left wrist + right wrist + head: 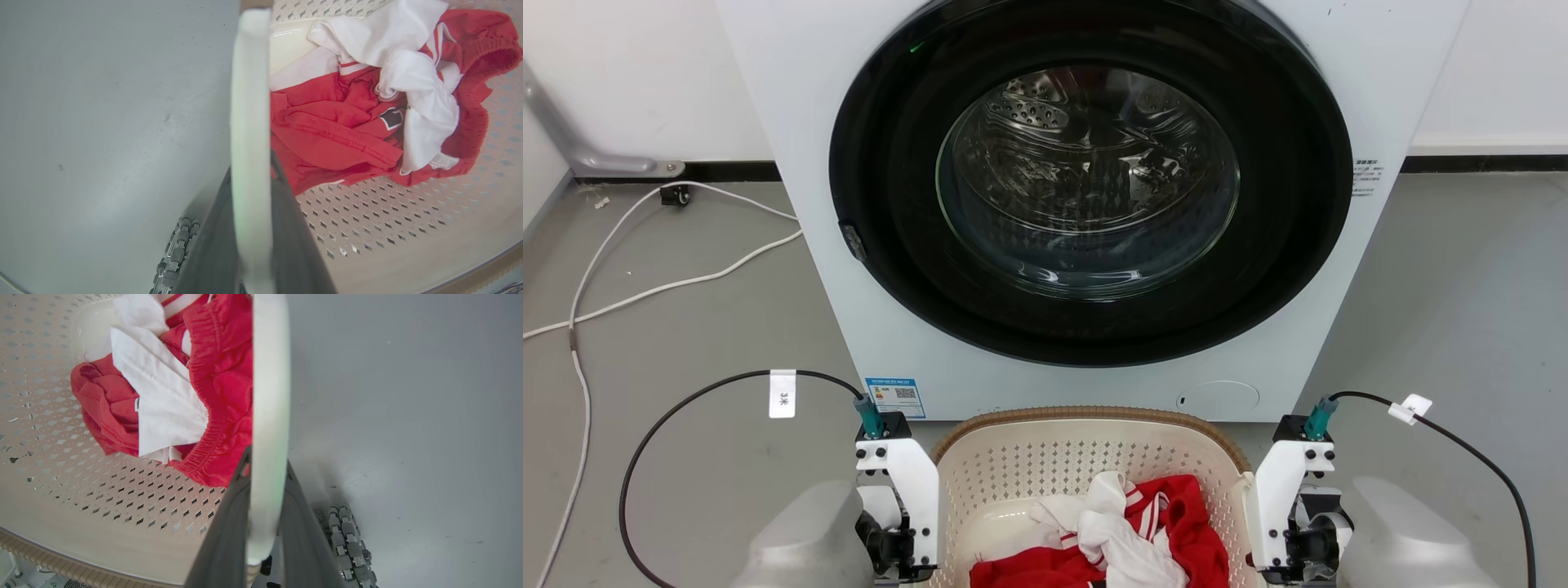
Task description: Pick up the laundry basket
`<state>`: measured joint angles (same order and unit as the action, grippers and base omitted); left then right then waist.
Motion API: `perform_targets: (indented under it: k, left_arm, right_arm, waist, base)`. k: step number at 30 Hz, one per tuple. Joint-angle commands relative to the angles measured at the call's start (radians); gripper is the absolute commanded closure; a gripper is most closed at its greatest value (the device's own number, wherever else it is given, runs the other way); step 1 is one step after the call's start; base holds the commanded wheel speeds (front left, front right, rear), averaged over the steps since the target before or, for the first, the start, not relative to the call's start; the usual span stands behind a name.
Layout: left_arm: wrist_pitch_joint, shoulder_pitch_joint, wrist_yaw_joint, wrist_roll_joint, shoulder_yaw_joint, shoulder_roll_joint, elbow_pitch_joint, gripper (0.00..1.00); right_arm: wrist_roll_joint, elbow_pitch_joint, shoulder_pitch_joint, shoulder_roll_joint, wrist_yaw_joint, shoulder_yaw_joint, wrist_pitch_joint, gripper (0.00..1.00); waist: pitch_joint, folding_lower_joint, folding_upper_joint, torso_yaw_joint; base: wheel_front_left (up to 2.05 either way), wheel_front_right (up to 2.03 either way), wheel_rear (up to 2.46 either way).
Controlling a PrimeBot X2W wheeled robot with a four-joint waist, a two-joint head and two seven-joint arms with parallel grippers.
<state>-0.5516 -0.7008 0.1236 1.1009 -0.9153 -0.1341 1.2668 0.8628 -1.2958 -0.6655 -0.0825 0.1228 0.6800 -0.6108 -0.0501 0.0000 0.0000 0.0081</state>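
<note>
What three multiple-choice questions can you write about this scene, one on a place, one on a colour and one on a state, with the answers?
1. Where is the laundry basket?
A. Inside the drum
B. In front of the washing machine
C. On top of the machine

2. What colours are the clothes in it?
A. Red and white
B. Blue and grey
C. Black and green

3. How do the left gripper and the right gripper stand?
A. Both open, away from the basket
B. Both shut on a cable
C. Each shut on a white side handle

Answers:
1 B, the head view shows it before the machine's front.
2 A, both wrist views show red and white cloth.
3 C, in each wrist view the dark fingers flank the handle closely.
</note>
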Motion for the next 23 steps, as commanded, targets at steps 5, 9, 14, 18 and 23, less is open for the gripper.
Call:
perform_targets:
  k: [5,9,14,18,23]
  left_arm:
    - [0.003,-0.003,0.012,0.014,-0.005,0.027,-0.018,1.00]
    - [0.007,-0.003,0.012,0.017,-0.008,0.027,-0.018,1.00]
    - [0.007,0.000,0.012,0.022,-0.011,0.027,-0.017,1.00]
    - [0.009,0.006,0.012,0.027,-0.013,0.028,-0.019,1.00]
    - [0.009,0.009,0.012,0.034,-0.017,0.026,-0.019,1.00]
  right_arm:
    - [0.000,0.012,0.011,0.024,0.014,-0.005,-0.003,1.00]
    - [-0.003,0.012,0.011,0.024,0.014,-0.006,-0.003,1.00]
    - [-0.004,0.012,0.013,0.024,0.014,-0.008,-0.007,1.00]
    - [-0.005,0.012,0.012,0.025,0.014,-0.010,-0.010,1.00]
    - [-0.012,0.012,0.011,0.024,0.015,-0.010,-0.015,1.00]
  waist:
    - [0.001,0.0000,0.0000,0.000]
    - [0.001,0.0000,0.0000,0.000]
    - [0.001,0.0000,0.0000,0.000]
    - [0.000,0.0000,0.0000,0.000]
    - [-0.001,0.0000,0.0000,0.000]
  base:
    - [0.00,0.00,0.00]
    - [0.00,0.00,0.00]
    - [0.00,0.00,0.00]
    - [0.00,0.00,0.00]
    - [0.00,0.00,0.00]
